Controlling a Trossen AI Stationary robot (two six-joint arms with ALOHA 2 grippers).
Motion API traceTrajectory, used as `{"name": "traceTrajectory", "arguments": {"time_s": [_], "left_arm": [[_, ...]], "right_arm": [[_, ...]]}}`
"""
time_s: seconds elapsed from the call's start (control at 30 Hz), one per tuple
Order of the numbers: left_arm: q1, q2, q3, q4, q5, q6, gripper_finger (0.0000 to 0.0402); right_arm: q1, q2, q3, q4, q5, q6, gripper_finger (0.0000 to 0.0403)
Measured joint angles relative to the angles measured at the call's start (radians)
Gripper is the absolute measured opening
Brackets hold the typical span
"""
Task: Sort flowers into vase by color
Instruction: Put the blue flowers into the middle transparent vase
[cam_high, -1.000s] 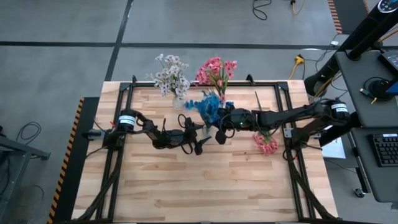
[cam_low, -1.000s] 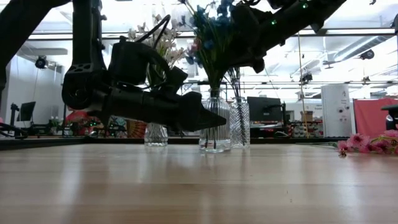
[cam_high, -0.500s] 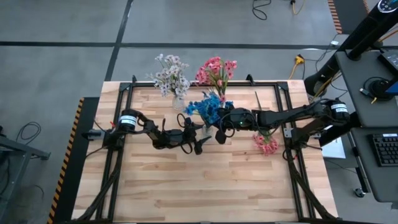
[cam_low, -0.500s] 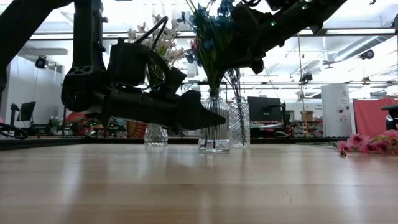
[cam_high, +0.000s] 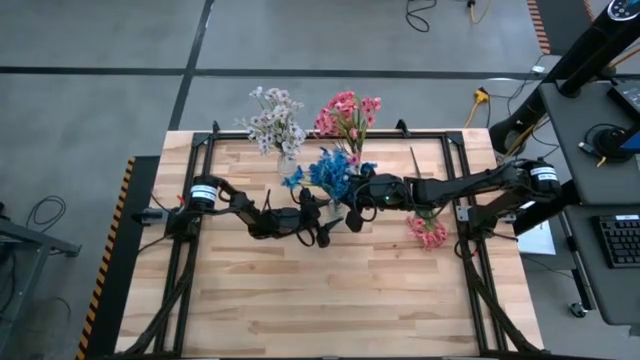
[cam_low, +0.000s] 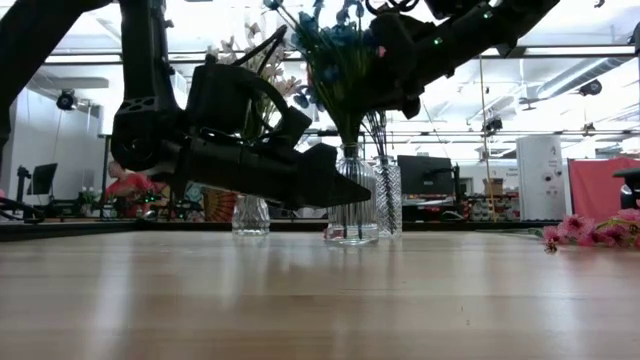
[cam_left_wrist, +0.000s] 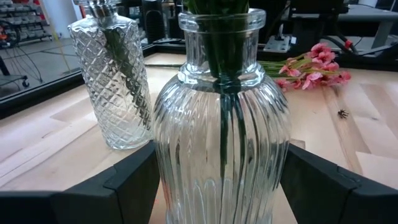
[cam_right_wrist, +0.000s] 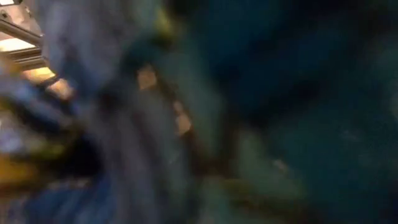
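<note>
**Left tool around the ribbed vase, right tool up in the blue flowers**

Your left arm reaches low across the desk (cam_high: 300, 300) from 9 o'clock, nearly level with the top. Its left tool (cam_left_wrist: 214, 186) stands spread wide, one finger on each side of the ribbed vase (cam_left_wrist: 221, 143) near the desk's middle; whether the fingers touch the glass you cannot tell.

Your right arm comes in from 3 o'clock, higher up. The right tool (cam_high: 352, 205) is at the blue flowers (cam_high: 325, 172) above that vase; whether it is clenched or released you cannot tell.

You have three vases, and four sprays: blue in the ribbed vase, white flowers (cam_high: 272, 122) at 11 o'clock, pink flowers (cam_high: 348, 112) at 12 o'clock, and a loose pink spray (cam_high: 428, 232) lying at 3 o'clock
</note>
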Motion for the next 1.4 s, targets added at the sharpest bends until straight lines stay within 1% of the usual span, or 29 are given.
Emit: {"name": "traceTrajectory", "arguments": {"time_s": [0.2,0.37,0.57,0.67,0.8,0.93,1.03,1.13,1.23,1.4], "left_arm": [[0.000,0.000,-0.001,-0.009,0.000,0.001,0.0272],[0.000,0.000,-0.002,-0.014,0.000,0.001,0.0272],[0.000,0.000,-0.002,-0.020,-0.001,0.001,0.0272],[0.000,0.000,-0.003,-0.022,-0.001,0.002,0.0272],[0.000,0.000,-0.003,-0.021,0.000,0.002,0.0272],[0.000,0.001,-0.003,-0.021,0.000,0.003,0.0279],[0.000,0.002,-0.004,-0.025,0.000,0.008,0.0290],[-0.001,0.012,-0.012,-0.069,0.000,0.004,0.0301],[-0.001,0.006,-0.007,-0.039,0.000,0.003,0.0308],[-0.002,0.007,-0.008,-0.039,0.000,0.002,0.0313]], "right_arm": [[0.005,-0.054,-0.003,-0.029,-0.007,0.000,0.0099],[0.012,-0.131,-0.004,-0.081,-0.009,0.013,0.0146],[0.018,-0.232,-0.003,-0.181,-0.008,0.033,0.0181],[0.018,-0.281,-0.002,-0.265,-0.006,0.051,0.0190],[0.023,-0.338,-0.001,-0.397,-0.006,0.083,0.0191],[0.025,-0.368,-0.003,-0.483,-0.006,0.119,0.0192],[0.029,-0.377,-0.011,-0.522,-0.006,0.136,0.0192],[0.029,-0.377,-0.020,-0.540,-0.006,0.152,0.0192],[0.029,-0.376,-0.028,-0.536,-0.005,0.154,0.0192],[0.029,-0.374,-0.036,-0.536,-0.005,0.160,0.0192]]}}
